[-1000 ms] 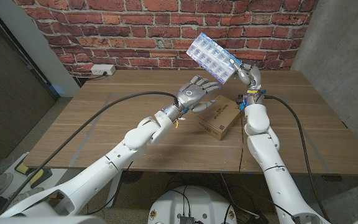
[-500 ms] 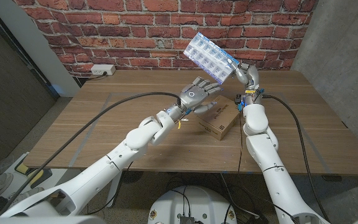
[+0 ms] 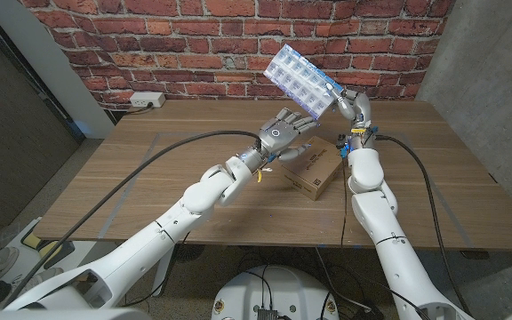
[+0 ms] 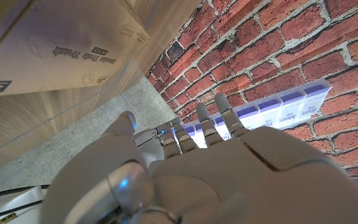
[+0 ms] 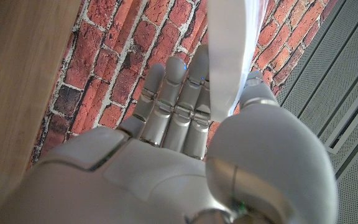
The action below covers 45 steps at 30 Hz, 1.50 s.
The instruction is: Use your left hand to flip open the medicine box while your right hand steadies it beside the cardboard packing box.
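Right robot hand (image 3: 354,105) holds medicine box (image 3: 302,82) aloft, tilted.

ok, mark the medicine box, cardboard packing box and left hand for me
medicine box (image 3: 302,80), head view, middle of its compartment face.
cardboard packing box (image 3: 316,167), head view, top panel.
left hand (image 3: 281,135), head view, back of the hand.

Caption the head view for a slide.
Right hand holds the medicine box raised above the cardboard packing box while the open left hand reaches toward it over the wooden table.
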Motion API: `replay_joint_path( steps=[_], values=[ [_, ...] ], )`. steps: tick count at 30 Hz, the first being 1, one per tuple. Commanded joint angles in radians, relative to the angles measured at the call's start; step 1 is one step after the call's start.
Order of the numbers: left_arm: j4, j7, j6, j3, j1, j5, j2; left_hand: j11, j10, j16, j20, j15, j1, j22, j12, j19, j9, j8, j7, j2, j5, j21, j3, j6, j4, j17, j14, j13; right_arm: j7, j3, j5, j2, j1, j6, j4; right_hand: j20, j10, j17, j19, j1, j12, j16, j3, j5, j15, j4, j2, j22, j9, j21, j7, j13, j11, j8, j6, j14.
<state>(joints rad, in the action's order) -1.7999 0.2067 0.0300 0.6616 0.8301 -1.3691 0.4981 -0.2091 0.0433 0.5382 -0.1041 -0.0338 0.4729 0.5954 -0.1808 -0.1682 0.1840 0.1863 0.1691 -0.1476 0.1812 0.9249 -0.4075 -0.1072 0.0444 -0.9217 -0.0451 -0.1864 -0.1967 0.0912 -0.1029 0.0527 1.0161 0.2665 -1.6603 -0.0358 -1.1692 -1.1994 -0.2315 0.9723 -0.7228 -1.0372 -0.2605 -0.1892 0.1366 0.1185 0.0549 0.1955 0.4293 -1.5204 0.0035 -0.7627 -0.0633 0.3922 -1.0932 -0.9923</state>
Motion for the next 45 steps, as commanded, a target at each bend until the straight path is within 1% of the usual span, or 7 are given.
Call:
replay_joint_path(
  steps=[1,7,10,21,26,35,45],
  values=[
    [0.029,0.058,0.020,0.001,-0.018,0.003,-0.008,0.000,0.017,0.005,-0.009,-0.005,-0.008,0.009,-0.009,-0.225,0.006,0.015,0.000,0.005,0.000,0.011,-0.012,-0.026,-0.005,-0.006,0.000,-0.003,0.009,0.007,-0.001,0.003,-0.023,0.004,0.039,-0.068,-0.054,0.002,-0.007,0.101,-0.002,0.006,-0.008,-0.010,0.088,-0.001,0.090,-0.001,0.004,-0.002,-0.001,-0.007,-0.047,0.000,-0.012,-0.005],
    [0.061,0.103,0.057,0.002,-0.037,0.028,-0.008,0.003,0.068,0.010,-0.018,-0.013,0.002,0.021,-0.028,-0.228,0.013,0.039,-0.008,0.014,0.001,0.027,-0.027,-0.081,-0.022,-0.010,0.008,-0.010,0.009,0.009,0.003,0.001,-0.044,0.004,0.068,-0.070,-0.057,0.005,-0.007,0.101,0.002,0.008,-0.007,-0.010,0.088,-0.002,0.091,-0.001,0.005,-0.001,0.000,-0.003,-0.049,-0.001,-0.012,-0.006],
    [0.070,0.129,0.073,0.005,-0.042,0.032,-0.004,0.013,0.131,0.018,-0.025,-0.022,0.012,0.036,-0.050,-0.227,0.035,0.092,0.000,0.023,0.000,0.051,-0.043,-0.180,-0.043,-0.015,0.027,-0.029,0.009,0.008,0.010,0.000,-0.057,0.003,0.086,-0.070,-0.057,-0.002,-0.006,0.101,0.004,0.002,-0.007,-0.010,0.088,-0.001,0.090,-0.001,0.006,0.000,-0.001,-0.002,-0.048,-0.002,-0.012,-0.012],
    [0.125,0.226,0.089,0.007,-0.052,0.036,-0.009,0.016,0.201,0.029,-0.037,-0.047,0.026,0.054,-0.072,-0.220,0.057,0.144,-0.008,0.042,-0.003,0.081,-0.057,-0.248,-0.073,-0.016,0.066,-0.050,0.003,0.009,0.018,-0.004,-0.090,0.009,0.138,-0.069,-0.055,0.003,-0.006,0.102,0.007,0.007,-0.006,-0.010,0.088,-0.001,0.091,0.000,0.005,0.001,0.000,-0.006,-0.049,-0.005,-0.015,-0.011],
    [0.143,0.280,0.065,0.007,-0.045,0.017,-0.019,0.019,0.181,0.028,-0.046,-0.046,0.033,0.062,-0.058,-0.220,0.061,0.130,-0.023,0.051,-0.002,0.094,-0.067,-0.196,-0.088,-0.016,0.069,-0.056,0.001,0.012,0.020,-0.004,-0.102,0.014,0.159,-0.069,-0.056,0.003,-0.005,0.102,0.009,0.009,-0.006,-0.010,0.088,-0.001,0.091,0.000,0.003,0.001,0.001,-0.005,-0.049,-0.007,-0.015,-0.008],
    [0.157,0.263,0.038,0.007,-0.047,0.012,-0.035,0.032,0.215,0.031,-0.049,-0.051,0.022,0.071,-0.063,-0.221,0.063,0.153,-0.047,0.064,-0.003,0.110,-0.070,-0.244,-0.092,-0.017,0.086,-0.060,0.002,0.008,0.031,-0.003,-0.110,0.032,0.173,-0.068,-0.057,-0.001,-0.005,0.103,0.007,0.006,-0.005,-0.010,0.088,-0.001,0.091,0.000,0.005,0.001,0.001,-0.012,-0.049,-0.009,-0.015,-0.012],
    [0.167,0.319,0.013,0.022,-0.043,-0.033,-0.043,0.031,0.113,0.021,-0.053,-0.043,0.010,0.085,-0.011,-0.230,0.042,0.075,-0.050,0.068,-0.003,0.136,-0.088,-0.096,-0.101,-0.018,0.073,-0.044,0.002,0.003,0.035,0.000,-0.103,0.037,0.173,-0.067,-0.057,0.001,-0.005,0.103,0.010,0.009,-0.004,-0.010,0.087,-0.001,0.091,0.000,0.007,0.002,-0.001,-0.013,-0.048,-0.010,-0.017,-0.008]
  ],
)
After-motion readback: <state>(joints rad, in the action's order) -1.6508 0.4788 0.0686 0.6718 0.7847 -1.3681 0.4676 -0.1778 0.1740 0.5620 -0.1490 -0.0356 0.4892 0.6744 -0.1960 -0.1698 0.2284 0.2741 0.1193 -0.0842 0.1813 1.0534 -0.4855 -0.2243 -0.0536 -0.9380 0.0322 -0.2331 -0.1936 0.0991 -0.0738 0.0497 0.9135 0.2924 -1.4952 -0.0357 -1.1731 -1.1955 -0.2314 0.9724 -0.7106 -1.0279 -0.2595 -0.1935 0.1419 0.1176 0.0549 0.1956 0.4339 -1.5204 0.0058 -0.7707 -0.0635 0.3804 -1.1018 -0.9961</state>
